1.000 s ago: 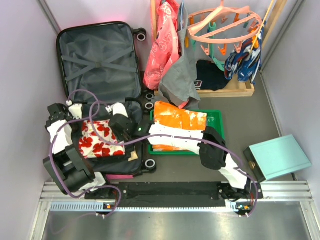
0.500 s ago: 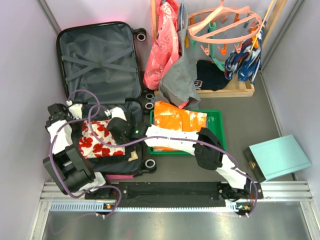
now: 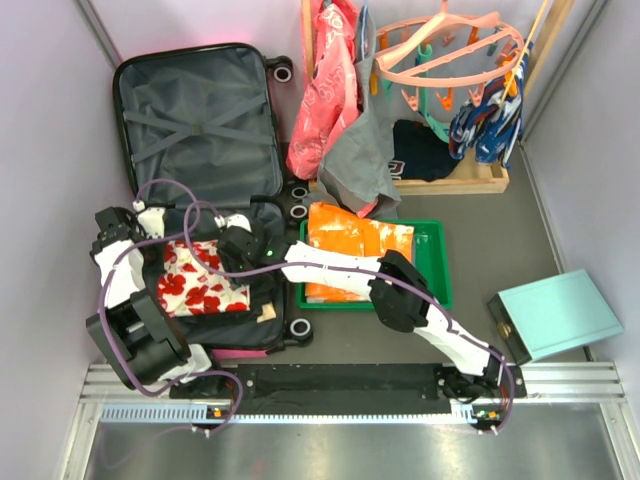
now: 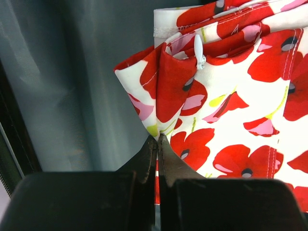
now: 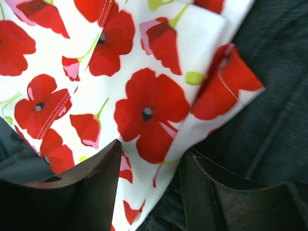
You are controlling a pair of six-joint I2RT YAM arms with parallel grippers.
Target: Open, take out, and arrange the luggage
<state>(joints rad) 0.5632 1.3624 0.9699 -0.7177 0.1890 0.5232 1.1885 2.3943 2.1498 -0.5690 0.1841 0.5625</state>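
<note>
The hot-pink luggage (image 3: 240, 352) lies open at the left, its grey strapped lid lining (image 3: 195, 120) flat toward the back. A white cloth with red flowers (image 3: 200, 282) lies in the near half. My left gripper (image 3: 165, 238) is shut on that cloth's folded corner; the left wrist view shows the jaws (image 4: 157, 139) pinching the fabric (image 4: 231, 96). My right gripper (image 3: 235, 250) is open at the cloth's right edge. In the right wrist view its fingers (image 5: 151, 149) straddle the flowered edge (image 5: 144, 96) without closing on it.
A green tray (image 3: 437, 262) holding an orange garment (image 3: 360, 238) sits right of the luggage. A pale teal flat box (image 3: 555, 315) lies at the right. A wooden rack (image 3: 470, 180) at the back holds pink and grey clothes and a peg hanger (image 3: 450, 50). Walls close both sides.
My right arm has lowered over the luggage, bringing its gripper onto the flowered cloth's right edge. The left gripper has kept its hold and place.
</note>
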